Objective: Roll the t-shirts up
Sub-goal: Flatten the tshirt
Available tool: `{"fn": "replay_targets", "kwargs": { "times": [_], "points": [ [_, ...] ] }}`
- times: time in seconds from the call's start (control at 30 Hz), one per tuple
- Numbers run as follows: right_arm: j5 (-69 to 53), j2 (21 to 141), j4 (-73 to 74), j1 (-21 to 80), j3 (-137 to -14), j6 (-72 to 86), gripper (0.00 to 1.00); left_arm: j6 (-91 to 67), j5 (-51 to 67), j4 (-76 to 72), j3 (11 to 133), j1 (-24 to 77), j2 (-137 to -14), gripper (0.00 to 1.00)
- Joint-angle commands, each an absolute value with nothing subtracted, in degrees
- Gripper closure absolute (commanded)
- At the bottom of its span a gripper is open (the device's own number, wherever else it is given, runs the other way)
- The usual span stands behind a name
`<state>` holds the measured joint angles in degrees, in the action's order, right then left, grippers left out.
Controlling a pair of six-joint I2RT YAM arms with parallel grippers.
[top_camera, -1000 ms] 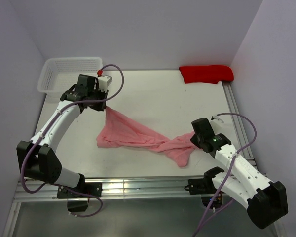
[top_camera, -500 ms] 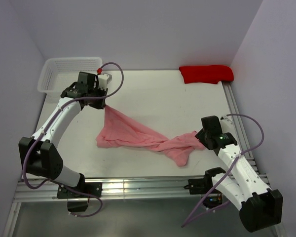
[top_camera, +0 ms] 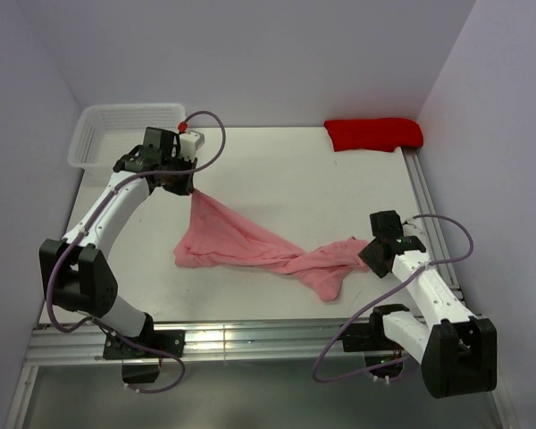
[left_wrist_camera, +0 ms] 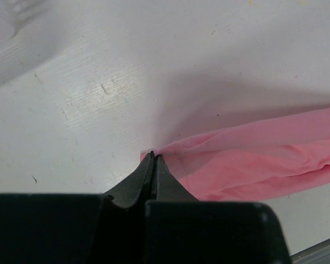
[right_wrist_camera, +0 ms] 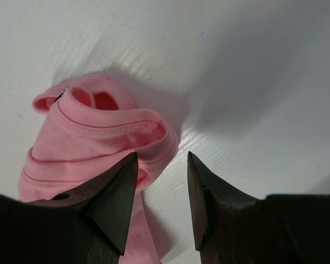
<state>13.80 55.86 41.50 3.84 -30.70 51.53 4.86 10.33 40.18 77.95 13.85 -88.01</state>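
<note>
A: While the left gripper (left_wrist_camera: 153, 159) is high over the table (top_camera: 295, 170), what do its fingers do?

B: They are pressed together on one corner of the t-shirt (top_camera: 250, 246). In the wrist view the pink fabric comes out from the tips and runs away to the right.

A: And where does the t-shirt lie?

B: On the middle of the table, between the two arms. It is not spread flat. It is drawn into a long twisted band, from the left gripper at the far left down to a bunched end at the near right.

A: What about the right gripper (right_wrist_camera: 162, 159)?

B: Its fingers stand apart and they hold nothing. The bunched end, with a hem, is just in front of the tips. One finger covers a part of the fabric in the wrist view, so I cannot tell if it touches.

A: Is there something else on the table?

B: A white basket (top_camera: 98, 138) in the far left corner, just behind the left gripper, and a red cloth (top_camera: 373, 134) in the far right corner, well apart from the t-shirt
</note>
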Motion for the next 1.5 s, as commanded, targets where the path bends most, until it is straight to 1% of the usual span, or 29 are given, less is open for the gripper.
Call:
{"fn": "replay_targets", "kwargs": {
  "times": [0.0,0.17,0.23,0.27,0.33,0.37,0.43,0.53,0.67,0.93,1.07,1.17,1.3,1.33,1.37,1.47],
  "points": [
    [13.36,56.95,39.90,3.34,-30.32,50.89,0.51,5.10,12.04,39.02,80.77,13.54,-88.94,1.00],
    [13.71,58.27,39.38,3.16,-30.94,50.62,0.52,5.19,12.04,38.94,81.56,13.54,-89.82,1.00],
    [13.27,58.97,38.50,3.16,-31.20,50.71,0.56,5.10,12.13,39.11,82.00,13.54,-90.35,1.00],
    [13.18,59.58,37.97,3.16,-31.20,50.80,0.68,5.18,12.13,39.29,82.26,13.45,-90.44,1.00],
    [12.57,59.94,37.09,3.08,-31.72,50.45,0.87,5.19,11.87,39.37,82.62,13.54,-90.62,1.00],
    [12.57,59.94,37.18,3.16,-33.03,50.28,1.00,5.36,11.60,39.46,82.79,13.54,-90.62,1.00],
    [13.00,59.24,38.49,3.08,-35.23,49.48,1.00,5.45,10.55,39.72,83.75,13.54,-90.62,1.00],
    [13.71,57.13,41.39,2.64,-41.99,47.99,1.00,5.80,9.58,41.22,87.00,13.10,-91.23,1.00],
    [14.42,55.11,44.99,1.06,-54.27,45.80,1.00,6.41,8.88,43.68,92.71,11.43,-93.07,1.00],
    [11.60,56.07,50.18,-4.13,-74.50,41.93,1.00,7.47,7.21,49.03,105.90,8.79,-97.55,1.00],
    [10.81,56.43,52.20,-5.10,-80.41,41.31,1.00,7.38,7.03,50.89,111.35,7.39,-99.14,1.00],
    [10.55,54.41,52.65,-5.18,-78.94,42.18,1.00,7.56,7.47,52.03,113.99,6.68,-99.93,1.00],
    [12.21,48.27,52.38,-5.27,-69.72,45.25,1.00,7.91,7.12,51.86,113.55,6.42,-99.14,1.00],
    [10.65,44.51,51.60,-5.27,-63.43,46.31,1.00,8.26,7.03,51.94,113.47,6.33,-98.88,1.00],
    [8.98,42.56,49.16,-5.27,-59.72,48.41,1.00,8.44,7.12,52.12,113.47,6.15,-98.62,1.00],
    [6.86,35.97,48.25,-5.19,-47.23,52.89,1.00,10.19,8.17,53.17,111.46,5.89,-97.30,1.00]
  ]
}}
